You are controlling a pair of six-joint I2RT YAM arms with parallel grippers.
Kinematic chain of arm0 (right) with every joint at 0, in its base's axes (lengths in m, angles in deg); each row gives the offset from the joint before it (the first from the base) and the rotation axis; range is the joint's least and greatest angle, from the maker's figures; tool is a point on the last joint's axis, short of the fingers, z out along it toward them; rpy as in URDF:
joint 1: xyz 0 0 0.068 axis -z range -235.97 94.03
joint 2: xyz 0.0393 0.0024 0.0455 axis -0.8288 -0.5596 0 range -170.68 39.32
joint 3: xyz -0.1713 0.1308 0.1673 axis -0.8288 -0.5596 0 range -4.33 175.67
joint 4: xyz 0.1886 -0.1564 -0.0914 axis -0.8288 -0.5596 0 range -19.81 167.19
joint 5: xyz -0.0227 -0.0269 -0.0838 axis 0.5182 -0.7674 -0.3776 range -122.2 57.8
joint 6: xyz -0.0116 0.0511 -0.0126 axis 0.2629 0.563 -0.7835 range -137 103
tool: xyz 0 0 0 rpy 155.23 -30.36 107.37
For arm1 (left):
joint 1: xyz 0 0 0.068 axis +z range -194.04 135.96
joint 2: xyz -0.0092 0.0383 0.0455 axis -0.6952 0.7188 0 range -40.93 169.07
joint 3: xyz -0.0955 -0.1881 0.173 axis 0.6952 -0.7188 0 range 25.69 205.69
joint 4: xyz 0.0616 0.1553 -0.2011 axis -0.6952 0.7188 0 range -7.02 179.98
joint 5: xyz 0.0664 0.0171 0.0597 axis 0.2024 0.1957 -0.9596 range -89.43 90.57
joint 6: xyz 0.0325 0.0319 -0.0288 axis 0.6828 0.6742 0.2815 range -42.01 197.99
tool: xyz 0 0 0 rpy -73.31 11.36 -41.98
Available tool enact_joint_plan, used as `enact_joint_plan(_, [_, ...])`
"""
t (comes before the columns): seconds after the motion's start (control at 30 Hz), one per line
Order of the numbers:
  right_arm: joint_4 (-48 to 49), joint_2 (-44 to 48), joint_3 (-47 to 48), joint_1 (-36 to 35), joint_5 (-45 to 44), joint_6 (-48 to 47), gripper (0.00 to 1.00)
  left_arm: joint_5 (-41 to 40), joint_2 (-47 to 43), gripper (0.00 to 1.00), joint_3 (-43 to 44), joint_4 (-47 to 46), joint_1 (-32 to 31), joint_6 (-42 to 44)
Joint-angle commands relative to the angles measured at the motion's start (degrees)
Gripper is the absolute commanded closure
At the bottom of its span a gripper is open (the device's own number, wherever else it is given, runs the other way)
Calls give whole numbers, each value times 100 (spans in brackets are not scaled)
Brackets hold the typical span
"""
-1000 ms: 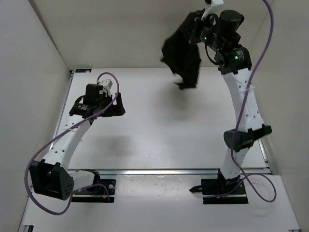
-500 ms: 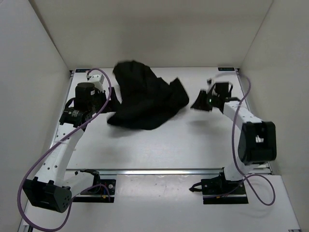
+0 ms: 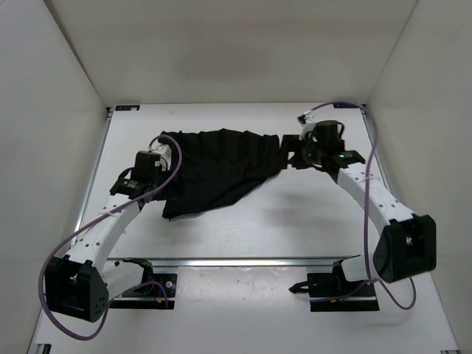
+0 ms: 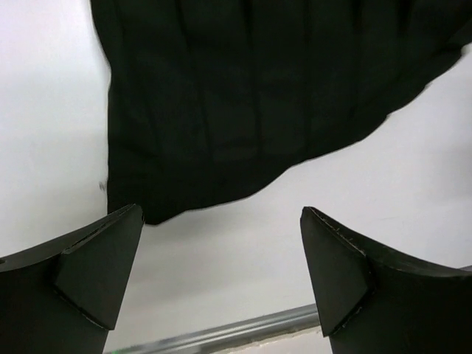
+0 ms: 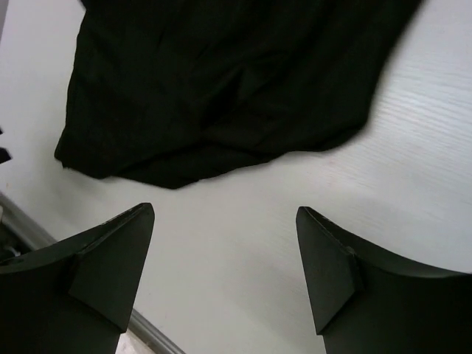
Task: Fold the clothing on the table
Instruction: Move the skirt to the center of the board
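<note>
Noted the clothing (image 3: 221,166) lying on the table (image 3: 310,221), spread toward the far middle, between the two arms. Looks widest along the far edge, narrowing to a rumpled near-left corner well short of the silver rail (image 3: 258,262). Shows lengthwise pleat lines across most of the cloth, with some bunching at the right end.

Found the left gripper (image 4: 220,214) with jaws spread wide and holding nothing, at the left edge of the cloth by its near-left corner. Found the right gripper (image 5: 225,212) likewise wide apart and empty, just beside the right end of the cloth.

Judged soft, limp and light. Expect drape and sag from any single pinch, with no stiffness to carry a fold across. Expect little slip on the matte tabletop, but expect layers to slide over one another. Not fragile; safe to pinch firmly.

Best taken at edges and corners, not mid-panel. Suggest pinching low at the hem, the left corner for the left gripper and the right end for the right gripper. Suggest lifting both together to keep the edge taut. Cannot tell the layer count at the bunched right end; worth checking before closing.
</note>
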Motion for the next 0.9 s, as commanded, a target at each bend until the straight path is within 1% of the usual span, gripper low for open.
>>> enact_joint_plan(0.0, [-32,-703,221,-586,-22,-51,25,-49,-86,1,-456,-90,-93,-344])
enact_joint_plan(0.07, [12,-1011,362,-789,233,-33,26,-199,-104,1,-554,-2,-15,-432])
enact_joint_plan(0.13, [65,-1241,494,-1000,304,-41,26,-217,-209,1,-651,112,91,-485])
enact_joint_plan(0.2, [65,-1460,618,-1123,278,-103,27,-139,-314,1,-931,61,152,-625])
enact_joint_plan(0.27, [13,-1688,749,-1185,348,-199,26,-52,-350,2,-1072,-27,91,-827])
enact_joint_plan(0.37, [-101,-1873,969,-1185,462,-217,27,81,-411,1,-1406,-299,-67,-1179])
enact_joint_plan(0.43, [-137,-1927,996,-1124,462,-269,27,107,-464,1,-1565,-467,-155,-1354])
enact_joint_plan(0.5, [-146,-1839,970,-1089,471,-331,27,142,-525,1,-1836,-694,-103,-1425])
enact_joint_plan(0.67, [-294,-1699,943,-957,445,-367,27,-147,-850,2,-2277,-1389,-32,-1470])
enact_joint_plan(0.73, [-260,-1663,934,-922,489,-376,27,-384,-842,5,-2382,-1670,-15,-1487])
enact_joint_plan(0.87, [-356,-1689,960,-869,480,-428,26,-551,-658,9,-2427,-1987,117,-1452])
